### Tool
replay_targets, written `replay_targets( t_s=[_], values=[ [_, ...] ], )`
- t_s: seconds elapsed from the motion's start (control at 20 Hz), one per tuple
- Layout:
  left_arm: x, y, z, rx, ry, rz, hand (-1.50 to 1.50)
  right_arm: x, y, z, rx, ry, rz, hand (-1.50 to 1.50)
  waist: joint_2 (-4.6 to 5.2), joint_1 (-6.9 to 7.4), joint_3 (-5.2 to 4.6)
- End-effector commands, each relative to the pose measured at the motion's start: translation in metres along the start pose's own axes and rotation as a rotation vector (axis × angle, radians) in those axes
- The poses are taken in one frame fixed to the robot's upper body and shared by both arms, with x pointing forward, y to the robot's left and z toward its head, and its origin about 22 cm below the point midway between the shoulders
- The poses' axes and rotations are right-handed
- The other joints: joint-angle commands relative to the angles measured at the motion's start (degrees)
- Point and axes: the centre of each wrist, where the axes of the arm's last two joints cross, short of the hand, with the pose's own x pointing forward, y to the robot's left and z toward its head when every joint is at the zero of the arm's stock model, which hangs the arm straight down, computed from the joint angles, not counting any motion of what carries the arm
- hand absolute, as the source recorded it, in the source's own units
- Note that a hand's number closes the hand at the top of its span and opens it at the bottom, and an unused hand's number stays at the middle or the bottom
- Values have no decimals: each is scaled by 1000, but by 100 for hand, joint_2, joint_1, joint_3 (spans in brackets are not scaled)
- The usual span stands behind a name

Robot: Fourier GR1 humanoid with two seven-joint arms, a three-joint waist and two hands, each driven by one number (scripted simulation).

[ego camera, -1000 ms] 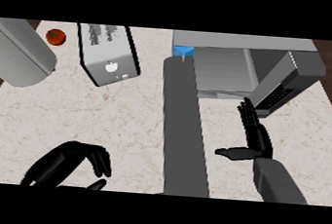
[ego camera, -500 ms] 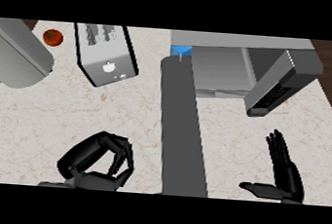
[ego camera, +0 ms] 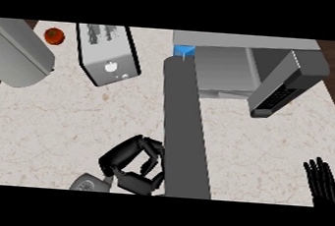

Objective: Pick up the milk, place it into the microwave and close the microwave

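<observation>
While the milk (ego camera: 183,51) sits just inside the open microwave (ego camera: 224,69), far up-counter, L hand (ego camera: 134,164) curls on nothing near the door (ego camera: 187,131); R hand (ego camera: 324,185) rests w/ straight fingers.

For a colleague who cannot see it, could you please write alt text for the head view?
A microwave stands open at the counter's far right, its door swung out toward the viewer. The left hand, fingers curled, is low beside the door; the right hand rests open at the lower right. A toaster and tomato sit far left.
</observation>
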Motion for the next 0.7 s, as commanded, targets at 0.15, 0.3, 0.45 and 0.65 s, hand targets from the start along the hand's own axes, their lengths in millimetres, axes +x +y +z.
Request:
replay_targets(
  t_s=[0.15,0.3,0.45,0.65],
  values=[
    [-20,-62,-23,-122,32,5,150,44,0,9,141,-119,-130,-150,24,-50,1],
    [-13,-73,-40,-116,57,15,150,63,2,11,187,-145,-157,-150,31,-127,0],
    [-4,-87,-54,-113,53,-3,150,80,4,3,228,-162,-196,-150,40,-144,2],
    [0,-109,-60,-87,50,-13,150,100,5,-15,282,-176,-199,-150,71,-209,2]
  ],
)
